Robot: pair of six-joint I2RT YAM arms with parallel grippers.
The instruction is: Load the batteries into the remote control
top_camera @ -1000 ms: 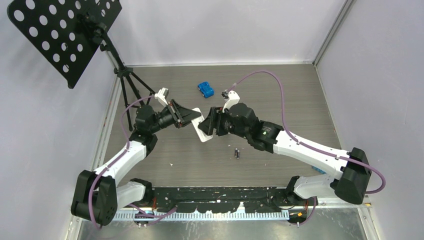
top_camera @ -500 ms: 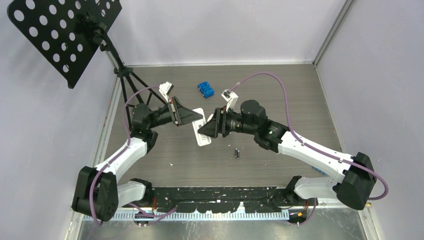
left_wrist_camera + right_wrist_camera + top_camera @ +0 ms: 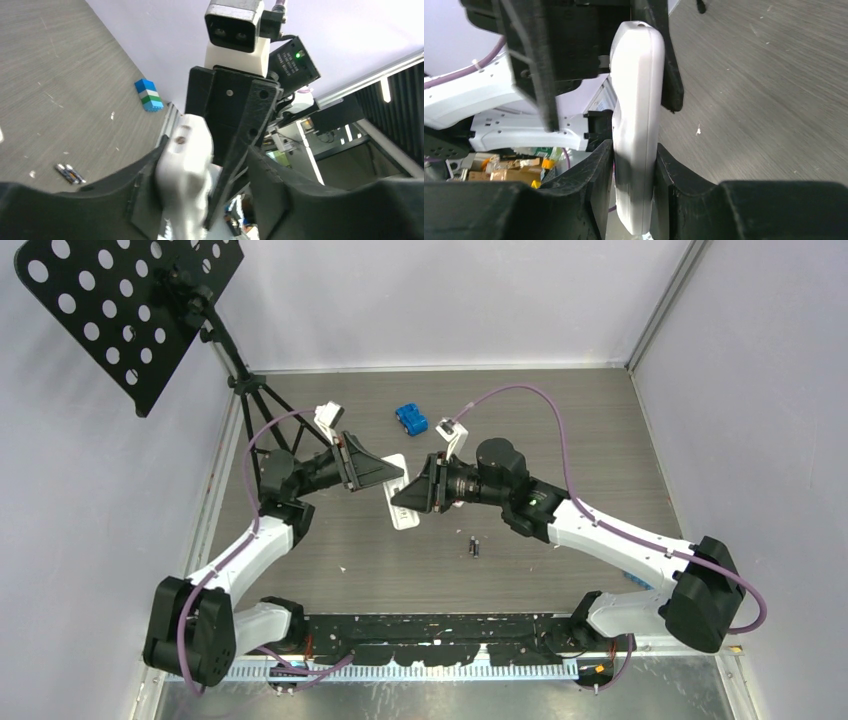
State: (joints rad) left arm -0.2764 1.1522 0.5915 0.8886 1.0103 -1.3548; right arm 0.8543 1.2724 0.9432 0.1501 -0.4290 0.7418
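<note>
The white remote control (image 3: 403, 515) hangs above the table between the two arms. My right gripper (image 3: 634, 150) is shut on it, both pads pressed flat against its sides, the remote control (image 3: 638, 100) standing up out of the jaws. My left gripper (image 3: 207, 165) stands open around the other end. There the remote control (image 3: 185, 170) rests against one finger, with a gap to the other. One right-hand finger reaches into that gap. Two batteries (image 3: 474, 546), small and dark, lie side by side on the table under the right arm. They also show as batteries (image 3: 70, 173) in the left wrist view.
A blue toy car sits on the table behind the grippers. A black perforated music stand (image 3: 130, 310) on a tripod (image 3: 255, 410) stands at the far left corner. Grey walls close in the table on three sides.
My left gripper has opened off the remote control while my right gripper has closed onto it. Both wrists shifted slightly left, and the remote stays between them.
</note>
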